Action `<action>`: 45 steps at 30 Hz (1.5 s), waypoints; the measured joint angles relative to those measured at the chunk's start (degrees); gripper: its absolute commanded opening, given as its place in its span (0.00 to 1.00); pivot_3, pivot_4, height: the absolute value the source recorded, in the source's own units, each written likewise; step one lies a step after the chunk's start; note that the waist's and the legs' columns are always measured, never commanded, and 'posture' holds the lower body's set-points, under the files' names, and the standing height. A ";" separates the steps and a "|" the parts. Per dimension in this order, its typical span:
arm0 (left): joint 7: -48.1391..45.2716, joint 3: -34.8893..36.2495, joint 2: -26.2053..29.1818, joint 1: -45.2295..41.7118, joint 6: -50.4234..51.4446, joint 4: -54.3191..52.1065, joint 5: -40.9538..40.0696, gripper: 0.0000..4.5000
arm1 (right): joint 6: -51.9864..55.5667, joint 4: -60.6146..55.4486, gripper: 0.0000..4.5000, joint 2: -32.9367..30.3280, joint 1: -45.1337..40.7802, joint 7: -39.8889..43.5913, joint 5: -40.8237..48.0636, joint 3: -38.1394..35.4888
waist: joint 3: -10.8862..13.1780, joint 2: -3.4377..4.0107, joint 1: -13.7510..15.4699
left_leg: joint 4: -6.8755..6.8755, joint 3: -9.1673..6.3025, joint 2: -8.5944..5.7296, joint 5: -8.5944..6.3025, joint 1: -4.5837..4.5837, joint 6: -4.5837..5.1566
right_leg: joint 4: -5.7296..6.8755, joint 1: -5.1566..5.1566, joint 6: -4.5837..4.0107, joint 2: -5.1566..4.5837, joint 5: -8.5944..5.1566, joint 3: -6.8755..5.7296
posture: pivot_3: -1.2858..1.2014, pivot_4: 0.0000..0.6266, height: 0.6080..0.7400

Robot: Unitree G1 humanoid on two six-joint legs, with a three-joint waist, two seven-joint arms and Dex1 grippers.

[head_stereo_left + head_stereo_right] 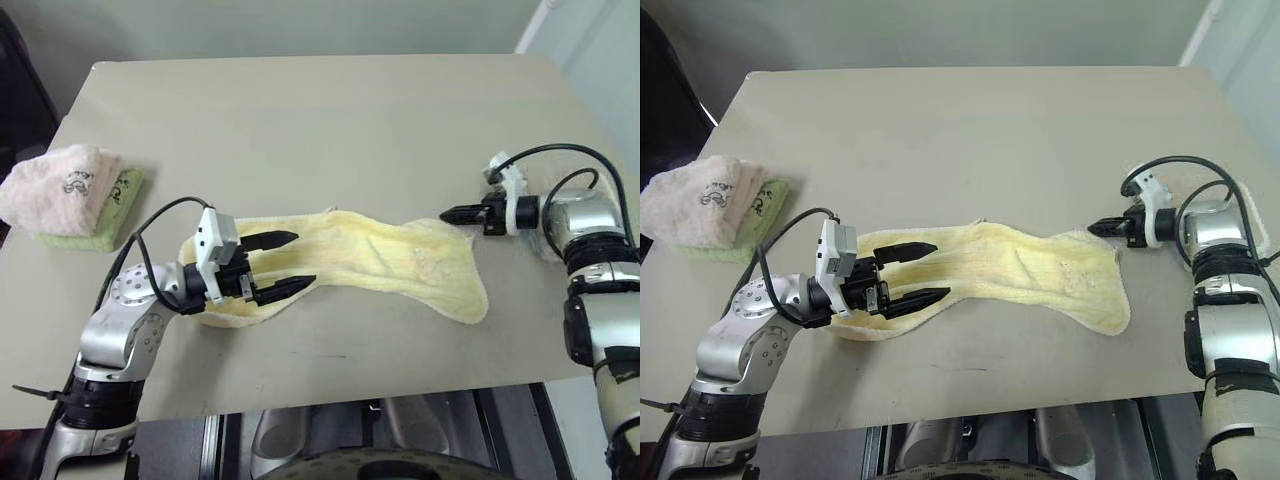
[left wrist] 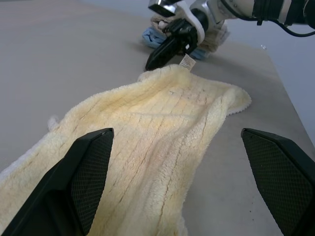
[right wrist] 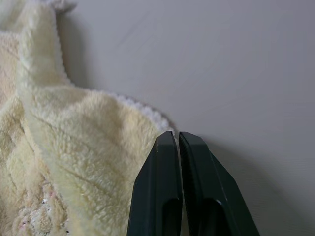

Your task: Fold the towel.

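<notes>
On table: pale yellow fluffy terry-cloth towel, long, rumpled, laid flat crosswise near front edge.
Left gripper: spread wide, holding nothing, over towel's left end.
Right gripper: pressed closed at towel's right-end corner; hold on cloth unclear.
Far left: pink folded towel atop green cloth.

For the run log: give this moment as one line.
pale yellow fluffy terry-cloth towel: spread on table | left hand: open over towel's end | right hand: shut at opposite corner, hold unclear
</notes>
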 measured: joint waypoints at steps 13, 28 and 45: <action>-0.99 -0.04 0.17 -0.60 -1.62 1.15 0.66 1.00 | -3.67 -2.50 0.62 2.41 1.62 -2.41 -1.17 0.09 | 0.00 0.01 0.00 | -0.01 -0.01 0.00 0.01 0.01 0.00 | 0.01 -0.01 -0.01 0.00 0.00 0.00 | 0.52 0.24 0.72; -0.13 -0.03 0.16 -0.80 -1.75 0.96 0.94 1.00 | -6.65 -13.98 0.62 1.80 9.84 -0.48 -1.17 0.33 | -0.01 0.01 0.05 | -0.01 -0.01 0.01 0.01 0.04 -0.01 | 0.00 0.04 0.00 0.00 0.00 -0.02 | 0.52 0.24 0.72; -0.30 -0.04 -0.06 -0.83 -3.00 1.20 1.26 1.00 | -5.87 -22.81 0.62 0.45 15.22 -1.15 -1.16 0.41 | -0.01 -0.01 0.10 | 0.00 -0.01 0.01 0.01 0.10 -0.01 | -0.02 0.14 0.02 0.00 -0.01 -0.03 | 0.52 0.24 0.72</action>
